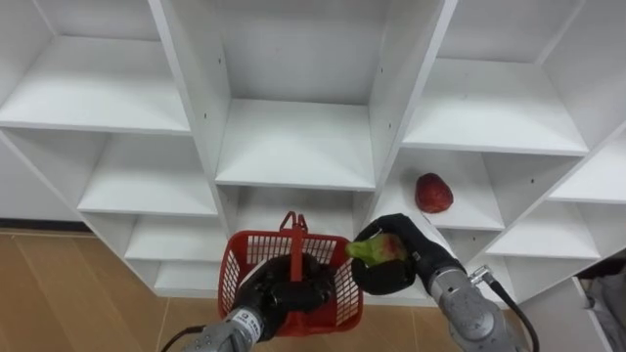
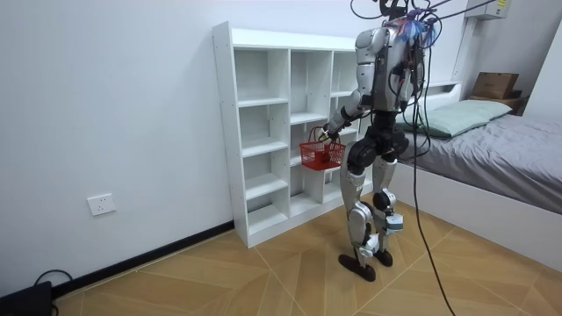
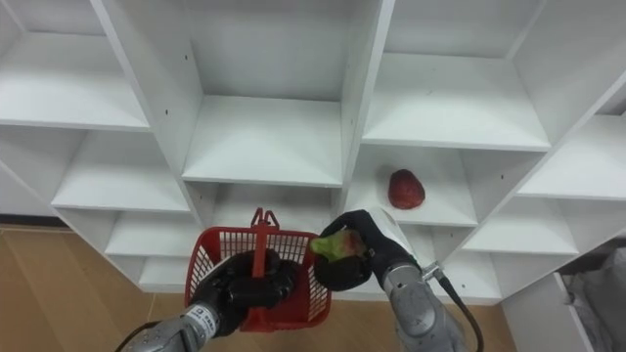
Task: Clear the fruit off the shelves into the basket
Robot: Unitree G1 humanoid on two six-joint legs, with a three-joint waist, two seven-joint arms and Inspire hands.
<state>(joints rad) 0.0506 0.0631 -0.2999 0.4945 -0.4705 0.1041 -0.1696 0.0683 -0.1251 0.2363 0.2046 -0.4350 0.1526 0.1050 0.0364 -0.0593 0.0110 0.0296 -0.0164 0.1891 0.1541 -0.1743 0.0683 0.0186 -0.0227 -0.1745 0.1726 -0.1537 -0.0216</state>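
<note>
The robot stands upright close to the white shelves, with a bed behind it on the room view's right. Its right hand is curled tightly round a green and red fruit, thumb and fingers wrapped about it so that only the fruit's upper face shows. Hand and fruit are in the air in front of the shelves, just beside the right rim of the red basket and about level with it; the fruit is not in the basket. The left hand is closed round the basket's handle and carries the basket before the lower shelves. A second, red fruit lies on a shelf in the right column, above the right hand and apart from it.
</note>
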